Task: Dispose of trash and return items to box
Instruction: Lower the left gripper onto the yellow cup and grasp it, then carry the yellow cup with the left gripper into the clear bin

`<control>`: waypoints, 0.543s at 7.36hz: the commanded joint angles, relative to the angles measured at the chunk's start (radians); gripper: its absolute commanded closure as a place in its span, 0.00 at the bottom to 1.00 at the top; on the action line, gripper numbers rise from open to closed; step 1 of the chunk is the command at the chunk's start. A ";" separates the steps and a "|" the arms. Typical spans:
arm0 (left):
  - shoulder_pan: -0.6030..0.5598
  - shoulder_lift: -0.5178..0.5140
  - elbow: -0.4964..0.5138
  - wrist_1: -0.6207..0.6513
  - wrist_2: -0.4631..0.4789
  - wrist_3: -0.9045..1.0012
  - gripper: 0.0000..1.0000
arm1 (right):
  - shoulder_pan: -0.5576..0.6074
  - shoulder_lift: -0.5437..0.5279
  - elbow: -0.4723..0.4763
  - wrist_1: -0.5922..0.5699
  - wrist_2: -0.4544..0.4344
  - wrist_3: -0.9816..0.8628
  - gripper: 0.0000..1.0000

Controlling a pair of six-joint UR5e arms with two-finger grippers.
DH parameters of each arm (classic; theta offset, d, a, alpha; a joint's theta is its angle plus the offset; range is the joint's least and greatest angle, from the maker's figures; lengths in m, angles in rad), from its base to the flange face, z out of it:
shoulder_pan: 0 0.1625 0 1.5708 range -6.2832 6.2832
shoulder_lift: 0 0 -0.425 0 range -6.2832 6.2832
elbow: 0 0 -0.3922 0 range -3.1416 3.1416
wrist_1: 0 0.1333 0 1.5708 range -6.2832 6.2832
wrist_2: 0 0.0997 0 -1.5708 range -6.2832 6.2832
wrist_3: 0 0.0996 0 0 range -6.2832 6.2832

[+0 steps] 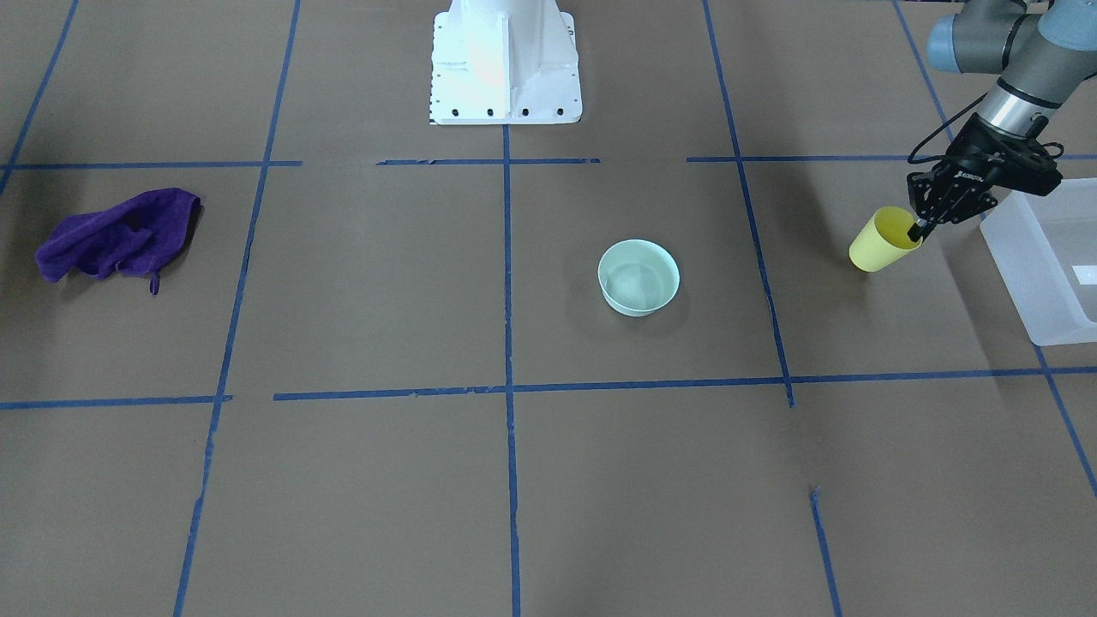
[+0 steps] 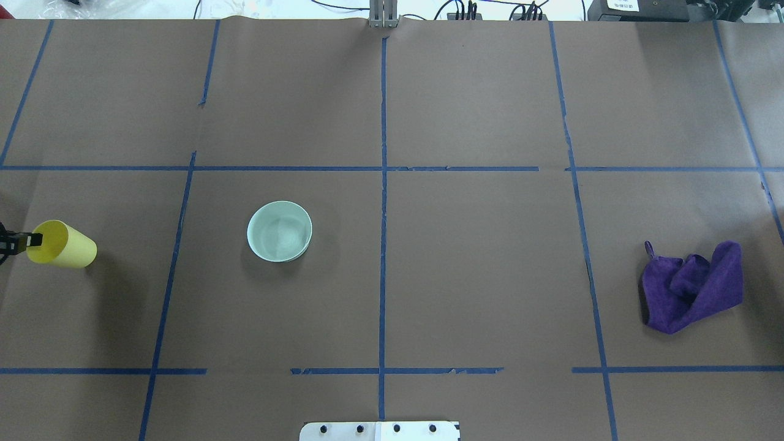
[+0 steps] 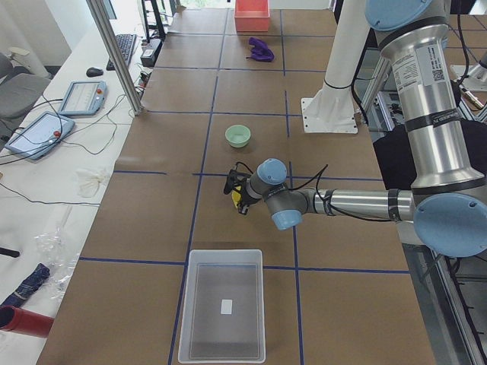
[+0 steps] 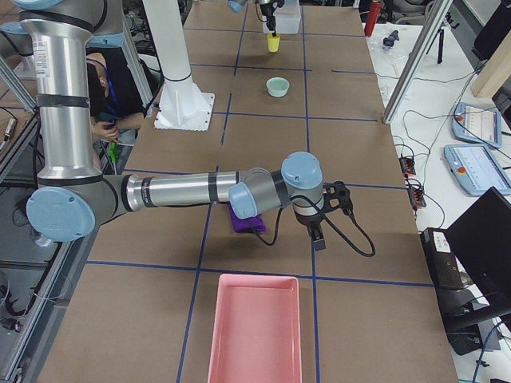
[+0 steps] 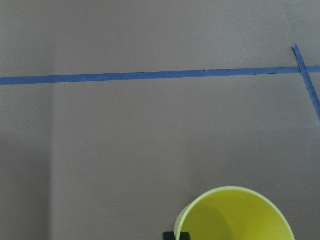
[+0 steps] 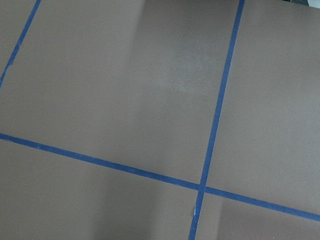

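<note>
My left gripper [image 1: 917, 228] is shut on the rim of the yellow cup [image 1: 883, 242], one finger inside the mouth. The cup is tilted, low over the table, just beside the box [image 1: 1041, 257]. It also shows in the overhead view [image 2: 64, 245] and the left wrist view [image 5: 235, 215]. The mint-green bowl [image 1: 638, 277] stands upright and empty near the table's middle, apart from both arms. The frosted box shows empty in the exterior left view [image 3: 222, 304]. My right gripper [image 4: 318, 239] shows only in the exterior right view, above bare table; it is open.
A crumpled purple cloth [image 2: 692, 285] lies on the robot's right side of the table. A pink tray [image 4: 255, 327] sits at that end. The robot's white base [image 1: 506, 64] stands at the table's rear middle. Blue tape lines grid the brown table.
</note>
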 commanded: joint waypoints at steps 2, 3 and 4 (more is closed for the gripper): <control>-0.411 -0.074 -0.003 0.344 -0.205 0.562 1.00 | 0.000 -0.008 0.003 0.000 0.003 0.000 0.00; -0.523 -0.135 0.007 0.510 -0.206 0.761 1.00 | 0.000 -0.008 0.003 0.000 0.003 0.000 0.00; -0.611 -0.195 0.047 0.624 -0.204 0.964 1.00 | 0.000 -0.008 0.003 0.000 0.003 0.000 0.00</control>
